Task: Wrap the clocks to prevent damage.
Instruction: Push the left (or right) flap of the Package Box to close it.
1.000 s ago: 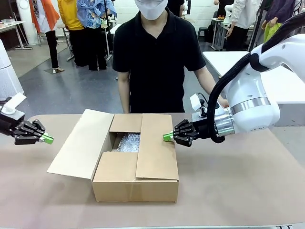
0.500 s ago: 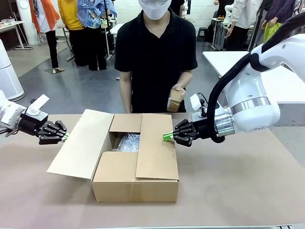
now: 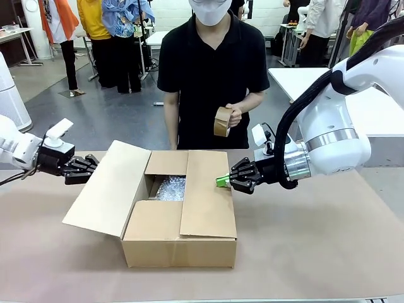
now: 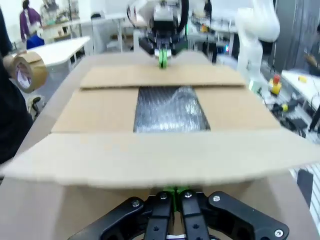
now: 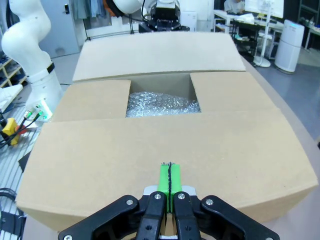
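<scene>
Since half a second ago my left pincer (image 3: pixel 92 162) has slid toward picture right, up to the outer edge of the open flap (image 3: pixel 107 189). The person's hand (image 3: pixel 235 115) has lifted the tape roll (image 3: pixel 221 121) a little, and my right pincer (image 3: pixel 222 181) has not shifted.

Front view: the box (image 3: pixel 180 237) sits mid-frame on the surface (image 3: pixel 315 246) with three flaps folded in. Bubble wrap (image 3: pixel 170 188) shows in the gap between them; whether a clock lies inside it I cannot tell. My right pincer is pressed together, its green tip on the right-hand flap.

Left wrist view: my left pincer (image 4: pixel 175 192) is at bottom centre, pressed together, its green pads just under the blurred edge of the open flap (image 4: pixel 160 155). Beyond it the bubble wrap (image 4: pixel 172 107) lies at centre, my right pincer (image 4: pixel 162 56) at top centre, and the tape roll (image 4: pixel 27 70) at upper left.

Right wrist view: my right pincer (image 5: pixel 170 181) is at bottom centre, pads together and lying on the near flap of the box (image 5: pixel 150 145). The bubble wrap (image 5: pixel 162 104) sits in the opening above centre, and my left pincer (image 5: pixel 165 21) is at the top edge
</scene>
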Motion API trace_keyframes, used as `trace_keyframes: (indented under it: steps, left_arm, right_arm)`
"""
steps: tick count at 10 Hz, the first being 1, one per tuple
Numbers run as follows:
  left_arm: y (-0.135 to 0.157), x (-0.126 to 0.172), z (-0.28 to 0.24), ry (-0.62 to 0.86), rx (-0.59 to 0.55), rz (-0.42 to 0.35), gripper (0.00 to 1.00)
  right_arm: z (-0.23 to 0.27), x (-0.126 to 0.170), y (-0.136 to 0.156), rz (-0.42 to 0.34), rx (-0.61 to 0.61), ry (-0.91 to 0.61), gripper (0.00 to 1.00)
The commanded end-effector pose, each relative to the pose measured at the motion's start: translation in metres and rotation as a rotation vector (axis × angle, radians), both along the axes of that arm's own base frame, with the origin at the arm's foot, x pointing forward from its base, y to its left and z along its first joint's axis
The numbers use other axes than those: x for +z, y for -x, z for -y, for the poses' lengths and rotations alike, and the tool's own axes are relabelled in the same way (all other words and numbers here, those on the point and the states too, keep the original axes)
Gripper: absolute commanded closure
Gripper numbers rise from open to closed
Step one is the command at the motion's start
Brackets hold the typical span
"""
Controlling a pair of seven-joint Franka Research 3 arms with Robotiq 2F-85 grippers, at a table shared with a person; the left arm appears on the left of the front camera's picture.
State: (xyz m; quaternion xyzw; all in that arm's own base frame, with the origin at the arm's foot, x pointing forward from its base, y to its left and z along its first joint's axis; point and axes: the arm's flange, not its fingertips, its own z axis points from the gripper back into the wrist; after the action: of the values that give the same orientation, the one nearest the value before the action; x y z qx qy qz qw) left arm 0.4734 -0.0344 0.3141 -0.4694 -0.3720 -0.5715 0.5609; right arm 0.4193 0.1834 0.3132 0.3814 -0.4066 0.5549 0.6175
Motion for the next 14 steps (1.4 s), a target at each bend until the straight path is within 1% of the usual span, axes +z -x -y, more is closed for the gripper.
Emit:
trace_keyframes:
  steps: [1,3,4,6,8,12,14]
  left_arm:
    - [-0.007,0.0,0.001,0.125,0.044,-0.041,1.0]
    - [-0.005,-0.007,0.008,0.121,0.037,-0.047,1.0]
    - [-0.007,-0.01,0.017,0.111,0.016,-0.054,1.0]
    - [-0.006,-0.017,0.04,0.091,-0.023,-0.058,1.0]
    - [-0.006,-0.018,0.068,0.083,-0.074,-0.058,1.0]
    - [-0.001,-0.02,0.096,0.056,-0.119,-0.043,1.0]
    - [-0.002,-0.023,0.098,0.03,-0.122,-0.025,1.0]
  right_arm:
    - [-0.001,-0.004,0.0,-0.007,0.0,0.003,0.99]
    - [-0.001,-0.004,0.0,-0.007,0.0,0.003,0.99]
    - [-0.001,-0.004,0.0,-0.007,0.0,0.003,0.99]
    - [-0.001,-0.004,0.0,-0.007,0.0,0.003,0.99]
    - [-0.001,-0.004,0.0,-0.007,0.0,0.003,0.99]
    - [-0.001,-0.004,0.0,-0.007,0.0,0.003,0.99]
    - [-0.001,-0.004,0.0,-0.007,0.0,0.003,0.99]
